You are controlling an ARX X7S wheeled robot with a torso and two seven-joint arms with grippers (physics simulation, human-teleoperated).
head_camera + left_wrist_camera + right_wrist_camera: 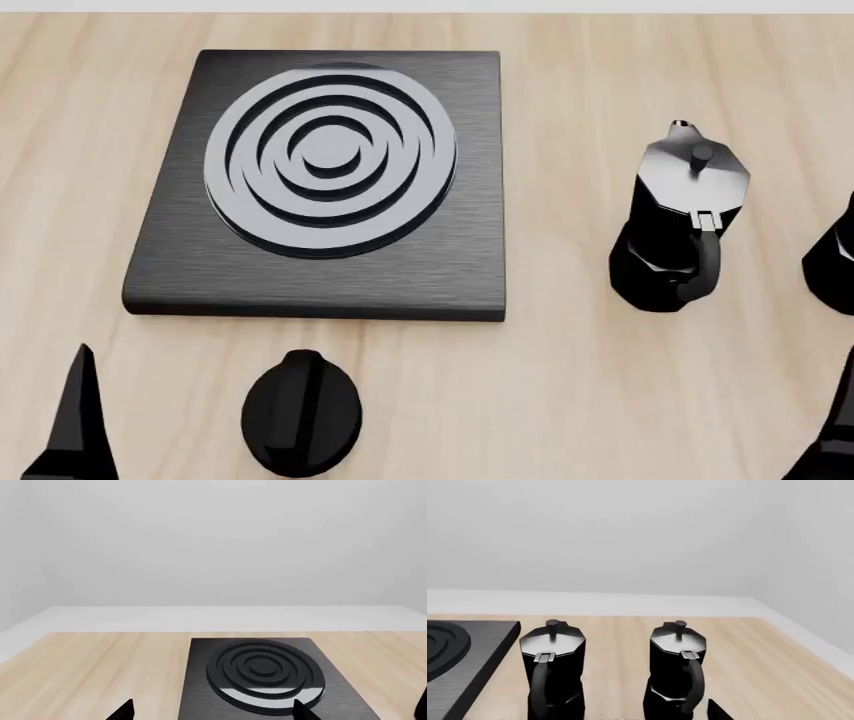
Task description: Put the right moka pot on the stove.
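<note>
Right moka pot point(677, 667): black faceted waisted body, shiny grey lid, small knob, black handle facing near; upright on pale wood-grain table point(574, 380), far right, beside identical twin pot point(678, 225). Stove point(327, 270): brushed black slab, rounded corners, concentric burner rings, left of both. Round black knob point(302, 410) near stove's front edge. Left gripper point(210, 711) fingertips spread apart, holding nothing; right gripper: cannot tell.

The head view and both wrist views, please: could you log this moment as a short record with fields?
surface: wooden table
stove: black slab with ringed burner, nothing on it
knob: black, round, just in front of the stove
right moka pot: upright on the table, mostly cut off in the head view
other moka pot: upright, between stove and right pot
left gripper: open, empty
right gripper: state unclear, holds nothing
</note>
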